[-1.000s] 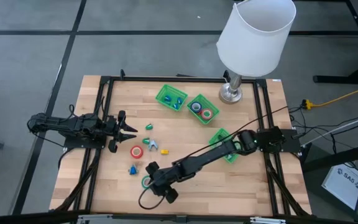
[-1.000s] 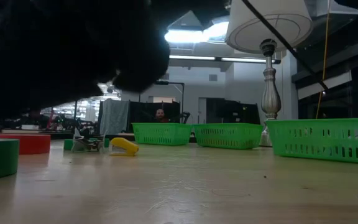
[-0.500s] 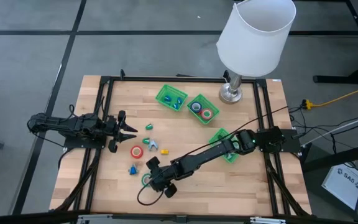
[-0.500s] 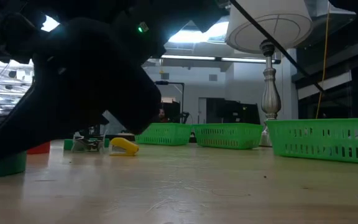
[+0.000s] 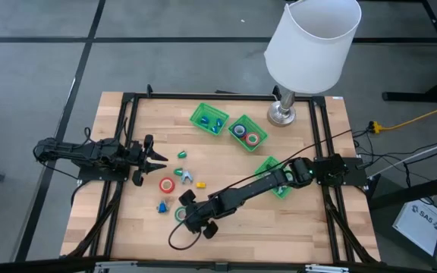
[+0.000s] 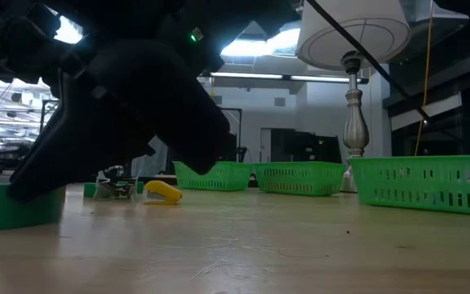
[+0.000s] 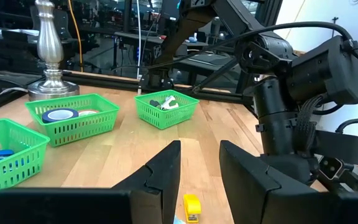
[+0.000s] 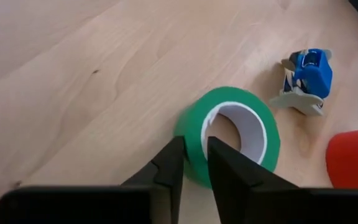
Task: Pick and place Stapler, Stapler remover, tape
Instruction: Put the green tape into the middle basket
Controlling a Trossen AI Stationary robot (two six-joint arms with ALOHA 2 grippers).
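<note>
Two dark fingers of the right hand are closed on the wall of the green tape roll, one inside the white core and one outside. The roll lies flat on the table, near its front edge. In the high view the roll is only partly covered by that hand. In the low view it is cut off at the picture's edge, and the hand shows only as a dark bulk across it. A small blue item, hard to identify, lies just beside the roll, and a red tape roll is cut off by the wrist picture's border. A yellow stapler lies farther back, in front of three green trays.

The left hand is held over the table's left side, fingers apart and empty.

A second ago the right hand was placed nearer the front edge, short of the roll, which was uncovered in the low view with the red roll behind it. The left arm is unchanged.
</note>
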